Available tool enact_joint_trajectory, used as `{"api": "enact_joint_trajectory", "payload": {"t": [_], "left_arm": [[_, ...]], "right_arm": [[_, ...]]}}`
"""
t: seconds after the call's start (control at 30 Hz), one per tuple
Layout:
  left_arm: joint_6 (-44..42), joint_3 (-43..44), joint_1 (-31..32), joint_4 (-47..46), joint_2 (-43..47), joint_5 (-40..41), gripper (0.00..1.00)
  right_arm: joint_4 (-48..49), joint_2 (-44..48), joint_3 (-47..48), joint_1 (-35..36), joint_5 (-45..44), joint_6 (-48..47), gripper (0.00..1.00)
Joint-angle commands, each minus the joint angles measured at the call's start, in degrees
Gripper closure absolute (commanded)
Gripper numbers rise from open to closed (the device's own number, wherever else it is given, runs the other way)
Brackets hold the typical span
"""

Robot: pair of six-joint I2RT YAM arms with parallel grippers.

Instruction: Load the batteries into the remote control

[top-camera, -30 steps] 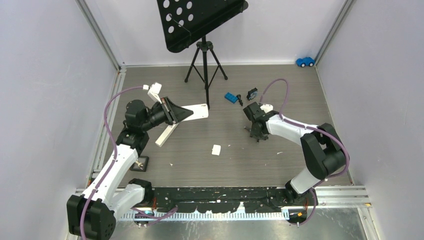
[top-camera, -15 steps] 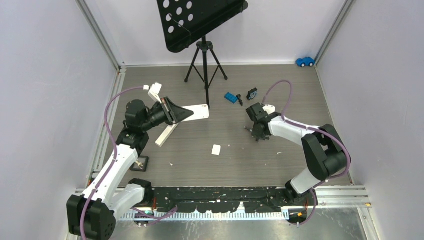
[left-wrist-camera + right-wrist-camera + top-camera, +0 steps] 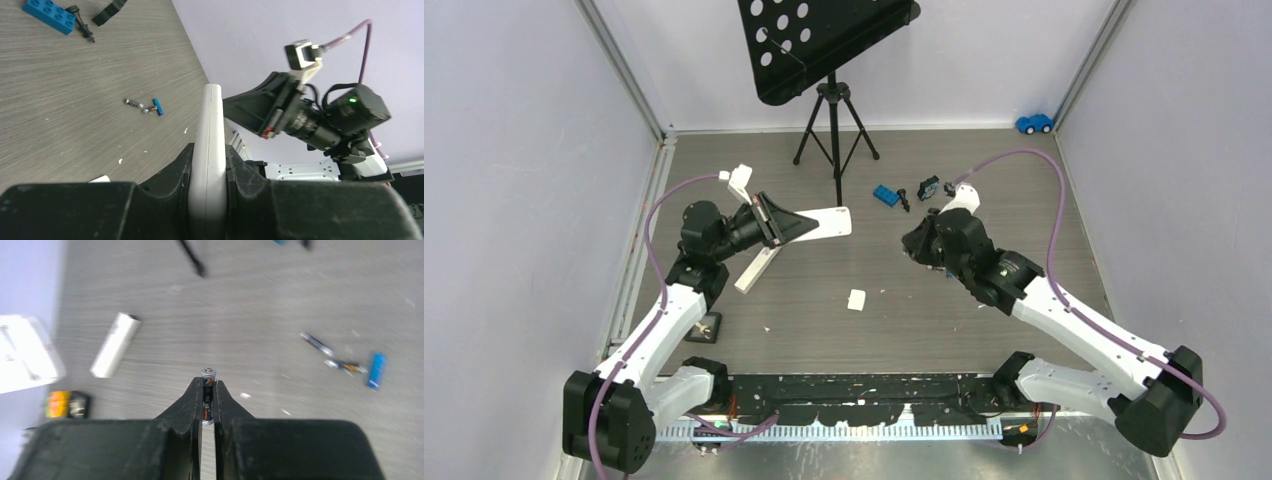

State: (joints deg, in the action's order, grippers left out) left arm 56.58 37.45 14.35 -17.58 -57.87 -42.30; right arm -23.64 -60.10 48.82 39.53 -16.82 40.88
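The left hand [image 3: 207, 170] is pressed tight on the white remote [image 3: 210, 115]. It holds the remote up off the bench [image 3: 904, 320]. The free end of the remote sticks out toward the right arm. In the left wrist view only its thin side shows, so I cannot tell if the battery slot is open.

The right hand [image 3: 208, 386] pinches one battery [image 3: 208, 373] between its two fingers. The battery lies along the fingers, and its little metal tip pokes out past the fingertips. This hand is also up off the bench.

In the top view the remote is to the left of the right hand, with a clear gap between them. The remote's long side runs across the bench, left to right. So I think the right hand has to go left and turn the battery to lie along the slot.

The other batteries [image 3: 345, 365] lie on the bench near the right hand, and one is the blue battery [image 3: 376, 371]. The right arm is the nearer one to them. A second white remote [image 3: 116, 344] lies flat on the bench.
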Motion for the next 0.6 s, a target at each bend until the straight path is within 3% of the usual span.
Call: {"api": "enact_joint_trajectory", "payload": {"t": [0.0,0.17,0.37,0.57], "left_arm": [[3.95,-0.26,0.61,-9.3,0.13,-1.91,1.0],[9.35,-1.01,1.06,-13.26,-0.4,-2.92,1.0],[21.11,-3.47,1.82,-24.65,-3.91,-3.83,1.0],[27.89,-5.3,1.91,-31.8,-6.36,-2.59,1.0]], "right_arm": [[14.77,1.73,5.16,4.78,-0.83,-3.39,0.95],[22.46,-2.16,11.57,7.62,3.13,-8.14,0.95],[21.25,-7.44,20.56,8.65,6.3,-10.52,0.94],[18.96,-9.23,21.7,12.0,5.61,-13.76,0.94]]}}
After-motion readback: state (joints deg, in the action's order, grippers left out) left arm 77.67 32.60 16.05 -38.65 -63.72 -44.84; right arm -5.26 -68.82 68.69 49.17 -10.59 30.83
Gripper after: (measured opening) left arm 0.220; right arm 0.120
